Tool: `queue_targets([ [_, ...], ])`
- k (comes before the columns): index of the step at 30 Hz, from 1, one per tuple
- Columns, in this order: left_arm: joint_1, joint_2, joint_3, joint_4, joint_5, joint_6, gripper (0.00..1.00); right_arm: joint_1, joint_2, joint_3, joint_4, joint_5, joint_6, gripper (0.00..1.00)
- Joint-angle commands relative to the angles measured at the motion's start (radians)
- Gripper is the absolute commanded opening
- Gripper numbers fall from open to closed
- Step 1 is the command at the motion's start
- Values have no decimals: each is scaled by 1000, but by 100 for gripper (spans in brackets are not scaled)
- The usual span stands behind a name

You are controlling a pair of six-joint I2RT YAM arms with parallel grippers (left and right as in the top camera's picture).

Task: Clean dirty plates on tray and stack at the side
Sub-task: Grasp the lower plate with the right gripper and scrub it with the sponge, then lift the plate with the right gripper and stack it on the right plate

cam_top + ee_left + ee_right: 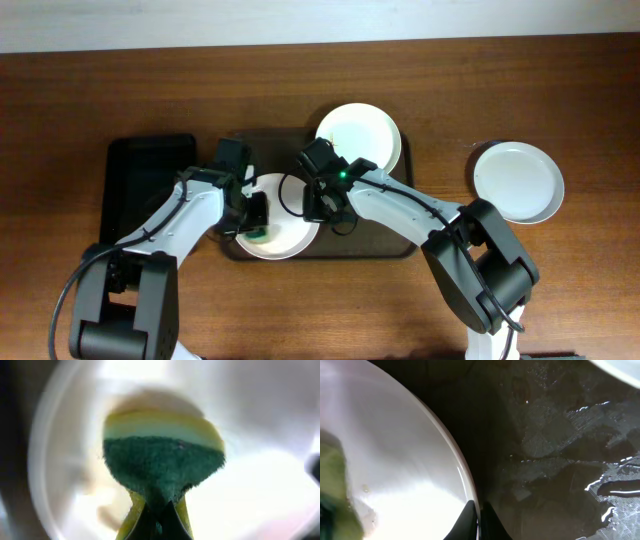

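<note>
I can read no words, numbers or brand marks in any view. The tray (pixel 372 246), the plate (pixel 295 232) lying in it and the sponge (pixel 162 460) on that plate show only plain surfaces, blurred in my wrist views.

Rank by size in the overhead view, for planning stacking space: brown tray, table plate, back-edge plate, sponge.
1. brown tray
2. table plate and back-edge plate: they look alike, so no ranking between them
3. sponge
</note>
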Motion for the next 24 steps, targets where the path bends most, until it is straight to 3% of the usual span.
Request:
queue_targets([
  [1,-18,8,-4,98,338,-13,1,2,27,-2,-8,23,3,4],
  [3,-34,8,-4,170,278,-14,1,2,27,-2,-10,23,3,4],
  [6,-34,8,-4,200,-114,-61,1,2,27,-2,-11,23,3,4],
  [10,-34,8,-4,100,-314,-61,1,2,27,-2,-11,23,3,4],
  [12,-34,7,-4,-1,-280,-61,1,2,27,-2,-11,23,3,4],
  [13,-34,7,-4,-40,-195,-42,1,2,27,-2,-11,23,3,4],
  [16,-35,7,-4,-33,215,26,1,2,27,-2,-8,23,3,4],
  [20,-55,7,-4,138,253,20,1,2,27,-2,-11,10,1,4],
  [24,111,7,73,154,253,-9,1,-16,26,-2,-12,-52,-23,4],
])
